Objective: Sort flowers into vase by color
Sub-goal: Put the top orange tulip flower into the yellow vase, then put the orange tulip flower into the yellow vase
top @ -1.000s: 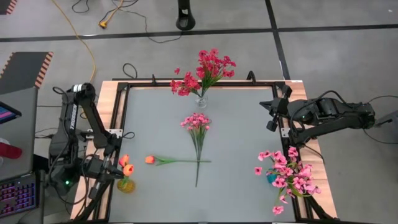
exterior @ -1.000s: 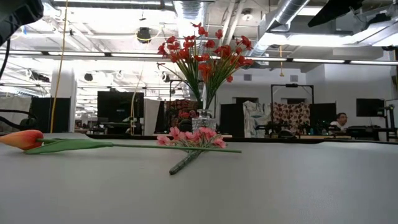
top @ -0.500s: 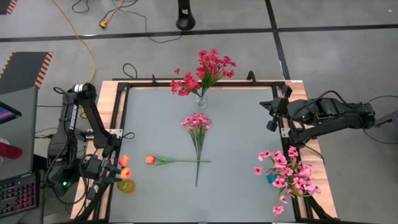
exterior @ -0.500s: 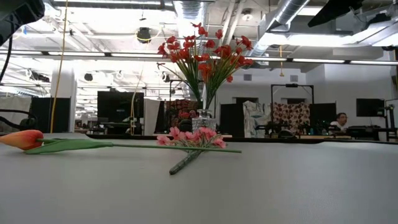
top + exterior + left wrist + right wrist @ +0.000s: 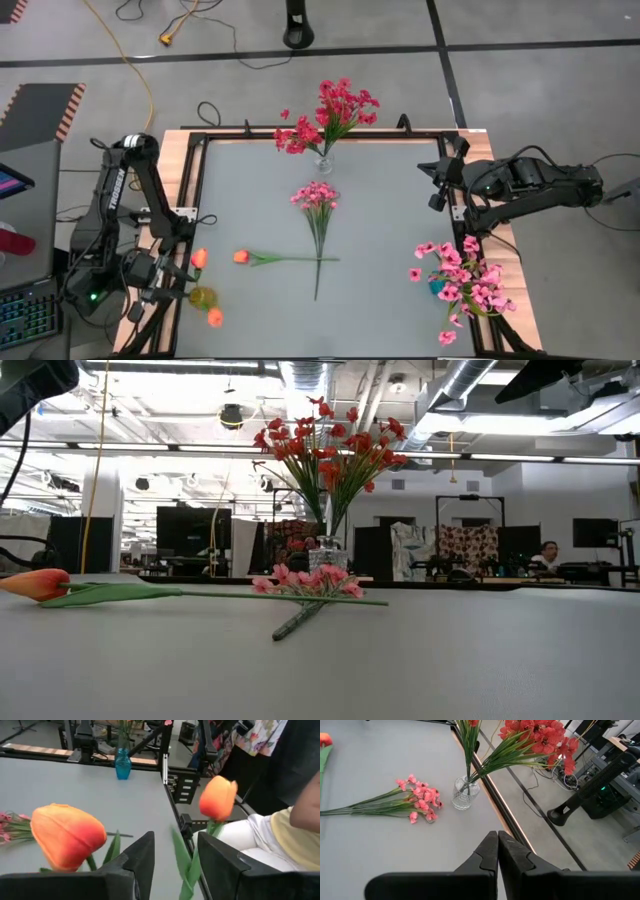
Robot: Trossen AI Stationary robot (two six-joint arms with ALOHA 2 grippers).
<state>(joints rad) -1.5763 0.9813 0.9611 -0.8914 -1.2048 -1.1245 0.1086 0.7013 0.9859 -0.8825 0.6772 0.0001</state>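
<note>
The grey table [image 5: 380, 200] looks as it did half a second ago across its middle and right side; the change sits at the near-left corner, where the left gripper [image 5: 160, 277] has drawn back from the small yellow vase [image 5: 202, 297], and one orange tulip bud [image 5: 215, 317], which stood beside that vase before, now lies lower, near the table's front edge; a second orange bud [image 5: 199, 258] stays just above the vase; the left wrist view shows the left fingers [image 5: 142, 855] spread apart with nothing clamped, the buds only looming close by; the right gripper [image 5: 437, 185] hangs unmoved over the table's right rim, its fingers [image 5: 492, 852] pressed together on nothing; the magenta-red flowers [image 5: 330, 115] stand in the clear glass vase [image 5: 323, 163] at the far edge, centred; the pink flowers [image 5: 462, 285] fill the blue vase [image 5: 437, 286] at the near-right corner; a loose pink spray [image 5: 317, 205] lies in the middle, stem pointing to the front edge, and a lone orange tulip [image 5: 242, 257] lies crosswise, its stem reaching the spray's; wide bare table stays open between spray and right rim, and along the front.
</note>
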